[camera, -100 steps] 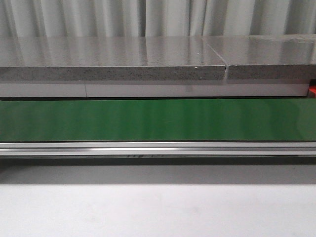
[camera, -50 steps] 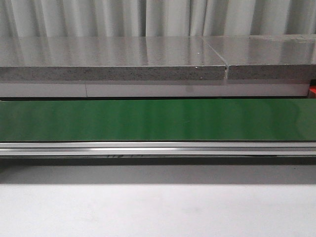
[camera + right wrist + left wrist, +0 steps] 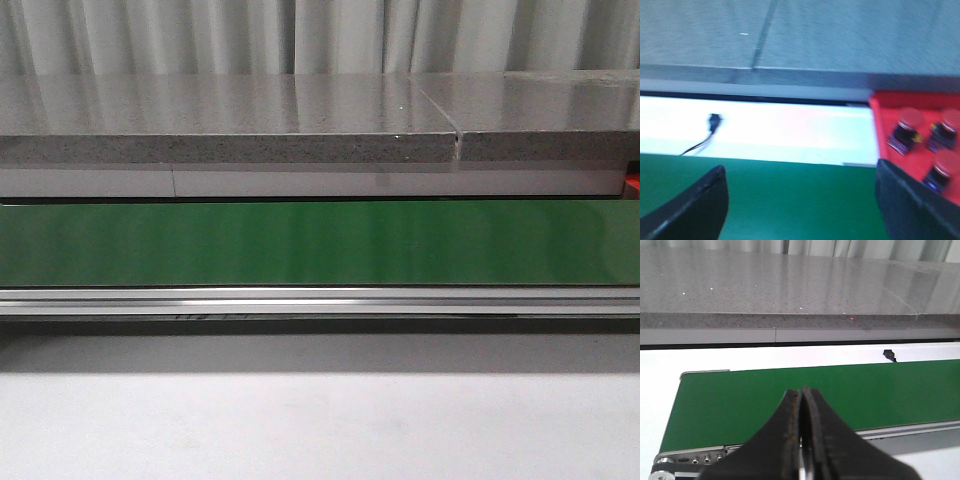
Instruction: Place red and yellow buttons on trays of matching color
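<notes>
Buttons with red caps, three of them, sit in the red tray past the end of the green belt. Left pincer hangs over the belt with fingers pressed together, holding nothing. Right pincer is spread wide and blurred above the belt. A black cable lies on the white bench behind.

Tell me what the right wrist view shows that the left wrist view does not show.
Only the right wrist view shows the red tray holding three red buttons, and the right hand open. Only the left wrist view shows the left hand shut on nothing, and the belt's end roller. Both show the green conveyor belt and the grey counter behind.
</notes>
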Motion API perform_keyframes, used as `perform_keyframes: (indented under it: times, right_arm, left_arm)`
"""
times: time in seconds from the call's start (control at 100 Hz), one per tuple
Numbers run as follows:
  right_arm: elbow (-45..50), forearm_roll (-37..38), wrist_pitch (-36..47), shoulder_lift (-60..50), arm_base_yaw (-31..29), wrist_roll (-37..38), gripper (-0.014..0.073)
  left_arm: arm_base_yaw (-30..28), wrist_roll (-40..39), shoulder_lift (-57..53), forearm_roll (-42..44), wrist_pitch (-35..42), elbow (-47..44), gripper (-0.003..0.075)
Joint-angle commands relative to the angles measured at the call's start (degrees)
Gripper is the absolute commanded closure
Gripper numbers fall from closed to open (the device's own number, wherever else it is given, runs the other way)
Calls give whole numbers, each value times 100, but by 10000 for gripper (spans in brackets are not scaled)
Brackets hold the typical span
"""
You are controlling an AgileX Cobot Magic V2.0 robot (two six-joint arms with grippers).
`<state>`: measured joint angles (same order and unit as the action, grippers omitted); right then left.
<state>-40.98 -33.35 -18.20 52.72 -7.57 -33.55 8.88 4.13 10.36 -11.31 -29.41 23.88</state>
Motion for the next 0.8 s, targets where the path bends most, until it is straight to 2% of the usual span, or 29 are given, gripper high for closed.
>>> perform_keyframes:
  times: [0.0,0.19,0.26,0.38,0.54,0.64,0.79]
  right_arm:
    - [-180,-75,152,-334,305,-292,1]
    - [63,-75,-207,-916,431,-292,2]
    - [220,-75,-245,-1187,431,-292,36]
    - [467,-75,-388,-1662,431,-292,199]
    - [584,-80,-559,-2127,431,-292,500]
    - [592,-80,-571,-2210,431,-292,650]
    - [592,-85,-576,-2209,431,-292,660]
  left_arm:
    - [53,-3,56,-64,395,144,739]
    - [53,-3,56,-64,395,144,739]
    - [53,-3,56,-64,395,144,739]
    - [53,-3,56,-64,395,144,739]
    - [53,-3,56,-64,395,144,739]
    - [53,-3,56,-64,395,144,739]
    - [53,-3,56,-64,395,144,739]
